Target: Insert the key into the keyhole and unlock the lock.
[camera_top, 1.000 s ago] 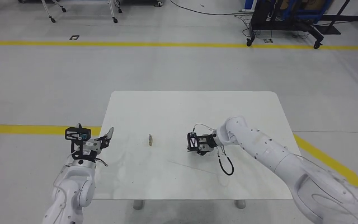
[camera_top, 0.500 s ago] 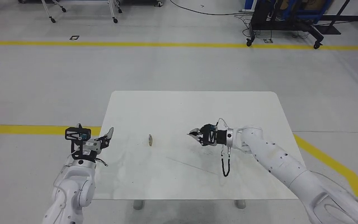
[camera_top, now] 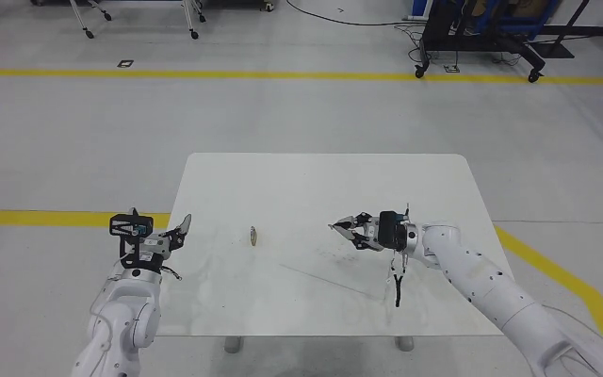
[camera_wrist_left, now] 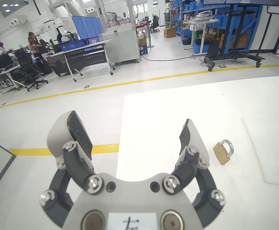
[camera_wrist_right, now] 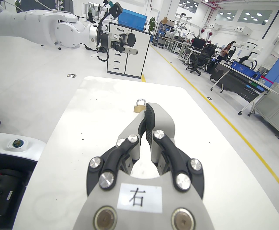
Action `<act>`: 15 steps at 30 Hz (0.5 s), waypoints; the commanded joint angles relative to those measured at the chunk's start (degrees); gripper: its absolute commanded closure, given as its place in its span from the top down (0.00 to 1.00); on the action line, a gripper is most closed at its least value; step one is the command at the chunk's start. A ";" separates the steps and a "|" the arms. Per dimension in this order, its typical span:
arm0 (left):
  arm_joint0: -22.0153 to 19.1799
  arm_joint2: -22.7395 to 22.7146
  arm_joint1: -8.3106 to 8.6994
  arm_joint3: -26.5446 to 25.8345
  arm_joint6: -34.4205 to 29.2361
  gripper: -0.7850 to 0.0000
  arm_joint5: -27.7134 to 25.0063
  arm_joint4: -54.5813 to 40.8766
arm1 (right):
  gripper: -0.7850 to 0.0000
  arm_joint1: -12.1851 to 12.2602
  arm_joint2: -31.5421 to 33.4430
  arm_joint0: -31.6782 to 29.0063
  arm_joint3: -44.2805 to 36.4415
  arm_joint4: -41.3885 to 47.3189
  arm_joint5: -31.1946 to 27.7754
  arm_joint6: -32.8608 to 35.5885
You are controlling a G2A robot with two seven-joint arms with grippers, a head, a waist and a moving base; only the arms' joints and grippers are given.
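Padlock (camera_top: 252, 235), brass-bodied with a silver shackle, stands upright on the white table (camera_top: 424, 188). It looks dense, rigid and skiddy, so I'd pinch its flat sides. My left gripper (camera_wrist_left: 130, 126) gapes near it. My right gripper (camera_wrist_right: 145, 109), opposite, is pressed together.

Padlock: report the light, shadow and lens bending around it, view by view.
Top view: the padlock is a small dark speck on the evenly lit white table, with barely any shadow. Left wrist view: the padlock casts a soft, faint shadow, and the table's far edge bows from the wide lens. Right wrist view: its shackle shines just beyond the right pincer, and ceiling panels glare overhead.
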 commanded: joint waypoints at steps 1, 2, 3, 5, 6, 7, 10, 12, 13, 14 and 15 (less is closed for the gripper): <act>0.00 0.00 0.00 0.00 0.00 1.00 0.00 0.00 | 0.00 0.00 0.00 0.00 0.00 0.00 0.00 0.00; 0.00 0.00 0.00 0.00 0.00 1.00 0.00 0.00 | 0.00 0.00 0.00 0.00 0.00 0.00 0.00 0.00; 0.00 0.00 0.00 0.00 0.00 1.00 0.00 0.00 | 0.00 0.00 0.00 0.00 0.00 0.00 0.00 0.00; 0.02 0.29 -0.26 -1.78 -1.21 1.00 -4.59 -9.41 | 0.00 -0.17 -0.03 -0.57 -0.98 1.67 -0.86 0.43; -0.23 -0.27 -0.27 -2.58 -3.10 1.00 -6.72 -13.66 | 0.00 -0.30 0.00 -0.53 -1.21 2.68 -1.72 1.12; -0.56 -0.66 -0.26 -3.15 -5.37 1.00 -8.72 -17.57 | 0.00 -0.52 -0.10 -0.45 -1.37 4.31 -3.09 1.58; -2.71 -0.44 -0.32 -3.90 -14.27 1.00 -12.86 -30.66 | 0.00 -1.59 -0.47 0.17 -0.30 12.42 -8.15 2.03; -4.88 -0.31 -0.34 -4.10 -19.08 1.00 -12.93 -36.75 | 0.00 -2.32 -0.85 1.08 1.79 18.15 -12.77 2.25; -6.62 0.66 -0.40 -3.91 -22.84 1.00 -13.35 -41.76 | 0.00 -3.04 -1.82 1.66 3.52 22.92 -13.27 3.26; -8.02 1.55 -0.49 -3.43 -25.92 1.00 -13.49 -46.87 | 0.00 -3.58 -2.92 2.24 4.40 26.58 -13.27 4.32; -9.50 2.41 -0.56 -2.74 -29.47 1.00 -13.39 -52.30 | 0.00 -4.06 -4.20 2.87 5.11 30.35 -13.27 5.52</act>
